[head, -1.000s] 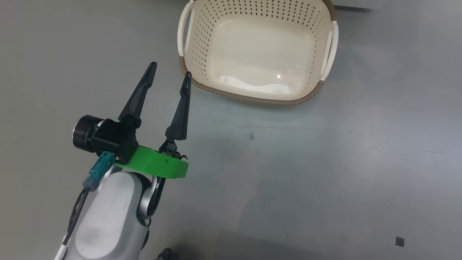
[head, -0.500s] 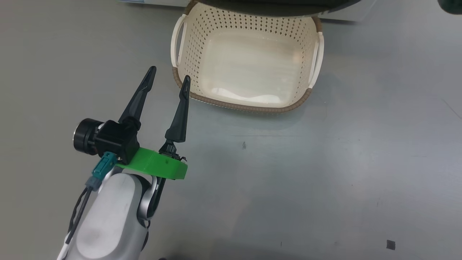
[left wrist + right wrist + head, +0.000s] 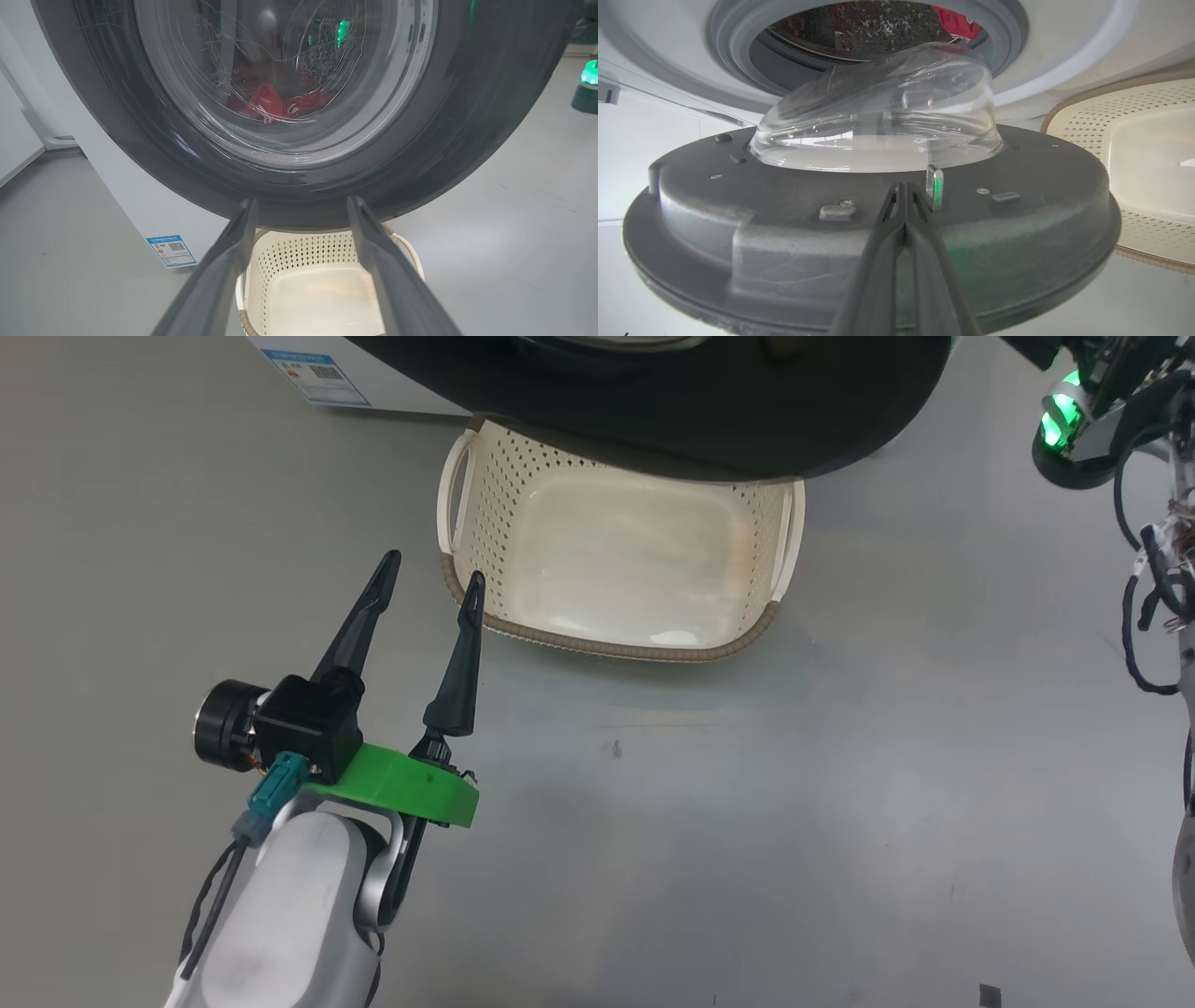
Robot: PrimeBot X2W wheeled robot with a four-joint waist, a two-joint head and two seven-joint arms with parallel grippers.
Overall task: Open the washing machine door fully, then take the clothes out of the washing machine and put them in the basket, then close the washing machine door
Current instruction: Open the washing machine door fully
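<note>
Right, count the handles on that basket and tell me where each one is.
2. One handle is at the left end of the basket, nearest the left gripper; the other handle is at its right end.

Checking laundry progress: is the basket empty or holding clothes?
Empty. The basket shows its bare cream floor; the clothes lie inside the washing machine.

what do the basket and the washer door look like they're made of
The basket looks like moulded cream plastic, smooth with a soft shine and punched holes; its brown rim looks woven. The washing machine door seems dark plastic, glossy outside; its bowl looks like clear glass, see-through with bright reflections.
</note>
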